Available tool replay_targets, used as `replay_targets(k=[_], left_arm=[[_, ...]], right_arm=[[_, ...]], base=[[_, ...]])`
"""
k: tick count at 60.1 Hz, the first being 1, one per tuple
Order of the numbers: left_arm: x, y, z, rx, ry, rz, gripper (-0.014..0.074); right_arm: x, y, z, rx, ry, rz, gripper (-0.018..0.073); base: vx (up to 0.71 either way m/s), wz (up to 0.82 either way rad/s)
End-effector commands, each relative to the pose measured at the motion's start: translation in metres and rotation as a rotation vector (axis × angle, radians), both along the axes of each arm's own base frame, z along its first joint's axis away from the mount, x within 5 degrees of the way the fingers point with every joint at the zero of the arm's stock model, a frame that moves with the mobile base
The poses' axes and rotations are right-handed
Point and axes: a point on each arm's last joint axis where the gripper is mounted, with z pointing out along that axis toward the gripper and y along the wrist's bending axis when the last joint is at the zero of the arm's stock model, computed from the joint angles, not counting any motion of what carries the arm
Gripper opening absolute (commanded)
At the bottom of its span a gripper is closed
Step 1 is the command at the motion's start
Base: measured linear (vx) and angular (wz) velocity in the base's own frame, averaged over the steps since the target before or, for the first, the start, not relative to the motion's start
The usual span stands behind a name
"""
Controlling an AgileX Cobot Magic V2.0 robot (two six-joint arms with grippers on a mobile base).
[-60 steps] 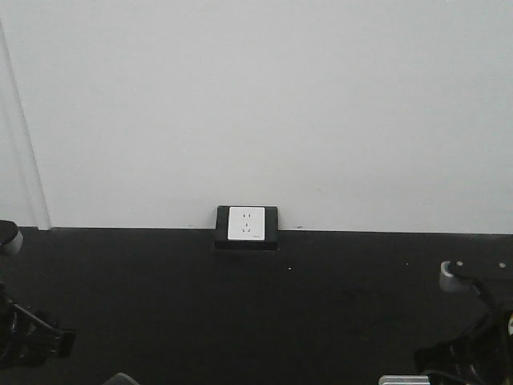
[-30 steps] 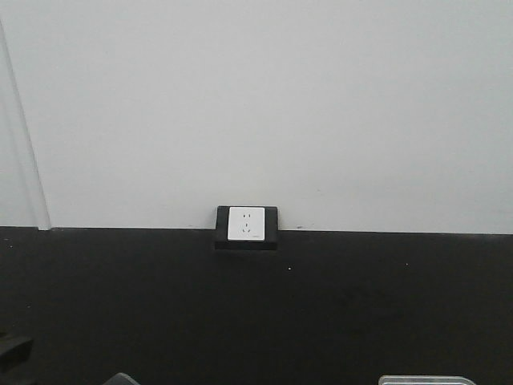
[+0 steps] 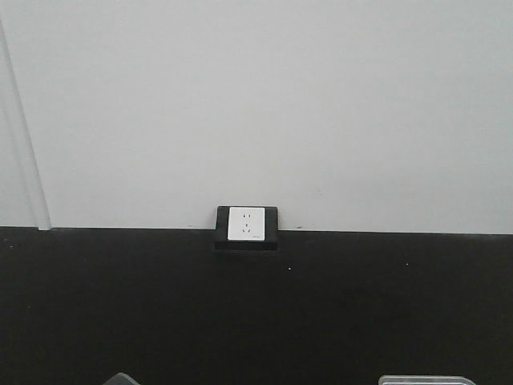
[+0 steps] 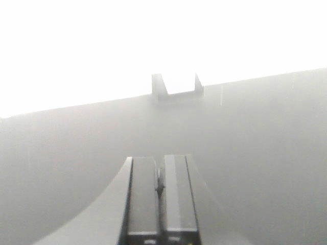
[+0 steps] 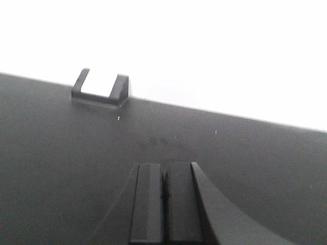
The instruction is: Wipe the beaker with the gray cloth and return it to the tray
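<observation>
The beaker is out of view in every frame. In the front view a sliver of silvery tray rim [image 3: 425,379] shows at the bottom right edge. A dark gray corner [image 3: 120,378] shows at the bottom left edge, too little to name. My left gripper [image 4: 160,158] is shut and empty, low over the black table. My right gripper [image 5: 164,166] is shut and empty, also low over the table. Neither gripper shows in the front view.
A black table [image 3: 337,313] runs back to a white wall. A white socket in a black housing [image 3: 246,226] stands at the table's far edge, also in the left wrist view [image 4: 177,88] and the right wrist view [image 5: 101,87].
Both arms have dropped out of the front view: a second ago they stood at the lower left and right edges, half a second ago only a trace remained at the left.
</observation>
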Motion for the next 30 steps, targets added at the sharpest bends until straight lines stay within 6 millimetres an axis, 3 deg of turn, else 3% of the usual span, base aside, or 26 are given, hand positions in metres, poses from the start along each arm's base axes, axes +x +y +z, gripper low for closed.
replay_targets(k=[1,30], left_arm=[[0.0002,-0.0002,0.0167,-0.032,-0.113,-0.001,-0.0006],[0.0002,-0.0002,0.0167,-0.032,-0.113,-0.001,-0.0005]], right_arm=[[0.0007,-0.0004,0.0227,0.015,-0.169,-0.005,-0.0007],[0.0007,-0.0004,0.0228,0.016,-0.172,-0.005,-0.0006]], base=[[0.00,0.00],[0.00,0.00]])
